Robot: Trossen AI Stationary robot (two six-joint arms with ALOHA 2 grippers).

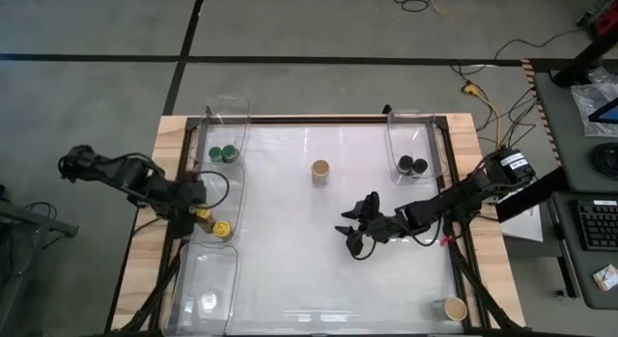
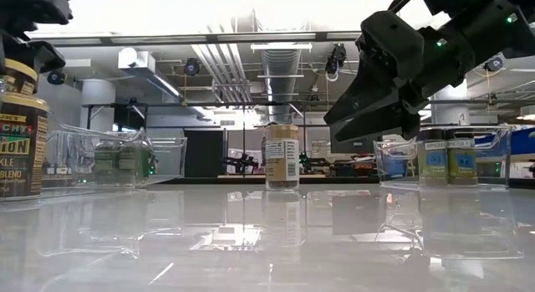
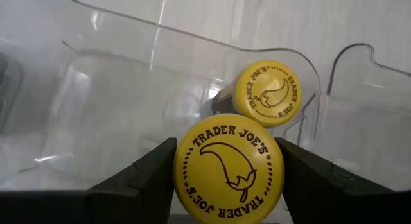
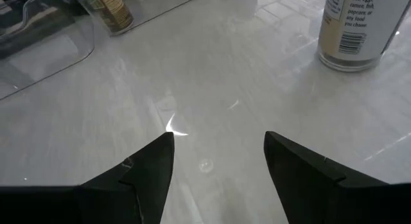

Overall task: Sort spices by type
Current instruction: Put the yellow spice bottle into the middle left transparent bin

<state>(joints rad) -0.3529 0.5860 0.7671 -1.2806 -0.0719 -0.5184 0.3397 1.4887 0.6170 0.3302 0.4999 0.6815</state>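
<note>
My left gripper (image 1: 201, 214) at the table's left edge is shut on a yellow-lidded spice jar (image 3: 228, 169). A second yellow-lidded jar (image 1: 222, 228) stands just beside it, by a clear bin's wall. Two green-lidded jars (image 1: 224, 154) stand in the far-left bin, and two black-lidded jars (image 1: 412, 165) in the far-right bin. One tan-lidded jar (image 1: 321, 171) stands upright on the table's middle, and another (image 1: 455, 308) at the near right corner. My right gripper (image 1: 352, 231) hovers open right of centre, holding nothing. My left gripper pinches the yellow-lidded jar between its two fingers (image 3: 144, 179), one on each side of the jar just under the lid's rim (image 3: 183, 185). The fingers come from above, and the lid faces the wrist camera. The lid hides where the jar's base is.
Clear plastic bins line the left side (image 1: 208, 279) and the far right (image 1: 410, 144). The white table top (image 1: 290, 269) shows bare in the middle and near part. A black frame rails the table's edges, and cables lie on the floor beyond.
</note>
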